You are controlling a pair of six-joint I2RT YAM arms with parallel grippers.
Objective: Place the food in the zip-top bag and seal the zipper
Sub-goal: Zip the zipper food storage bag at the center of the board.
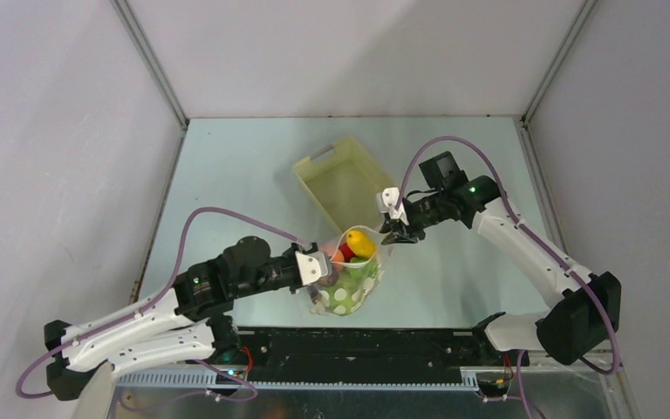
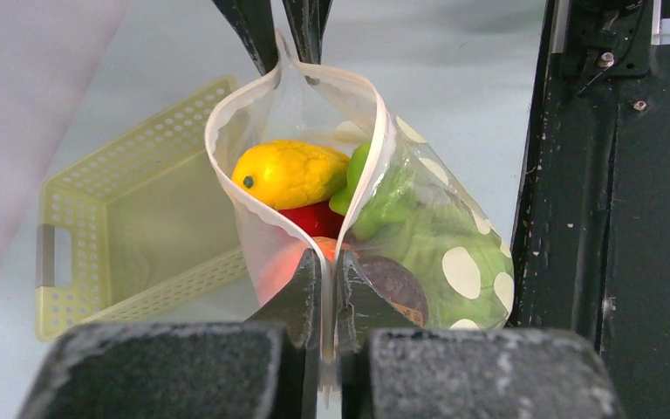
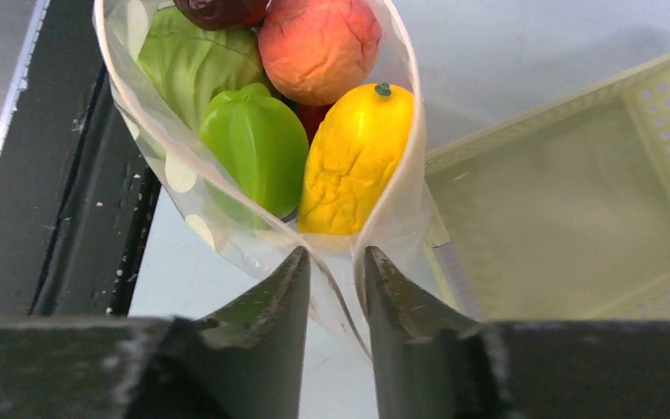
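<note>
My left claw [image 2: 329, 292] is clamped on the near end of the clear, white-dotted plastic zip-top bag [image 1: 352, 288], which stands on the pale surface [image 1: 227, 175] beside a pale yellow slotted basket [image 1: 340, 179]. My right claw [image 3: 336, 262] straddles the far end, narrow, with a gap showing. The film looks thin, floppy and slippery, so I would pinch the stiffer zipper strip [image 2: 385, 166]. Toy fruit [image 3: 353, 157] crowds the mouth, and the pieces underneath are hidden.

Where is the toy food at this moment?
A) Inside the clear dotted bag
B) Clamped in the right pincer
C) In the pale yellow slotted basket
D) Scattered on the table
A: the yellow fruit, the peach and the green piece all sit inside the dotted bag, seen through its open mouth.
</note>
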